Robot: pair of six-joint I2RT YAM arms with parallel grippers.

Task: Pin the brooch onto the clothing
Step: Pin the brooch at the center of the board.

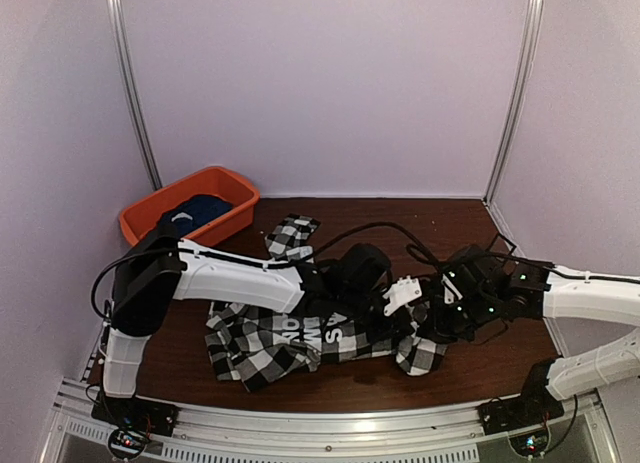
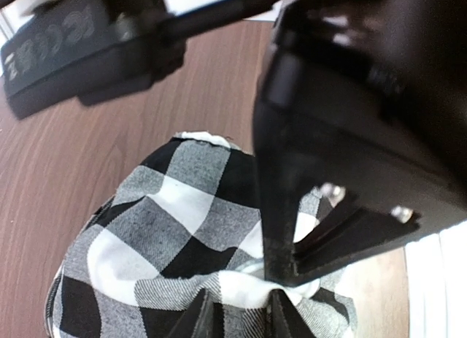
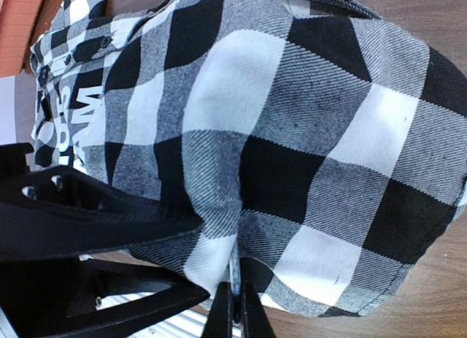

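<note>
Brown table (image 1: 470, 218), orange bin (image 1: 137, 223) holding navy garment (image 1: 200, 208), left pincer (image 2: 241, 320) ajar, right pincer (image 3: 235, 312) pinching checked shirt (image 3: 292, 133)

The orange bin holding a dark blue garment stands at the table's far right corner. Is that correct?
No. In the top external view the orange bin stands at the far left corner; it does hold the dark blue garment.

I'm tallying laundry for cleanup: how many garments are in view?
2. The checked shirt lies on the table near the front; a navy garment sits in the orange bin, far left. Others may hide under it.
</note>
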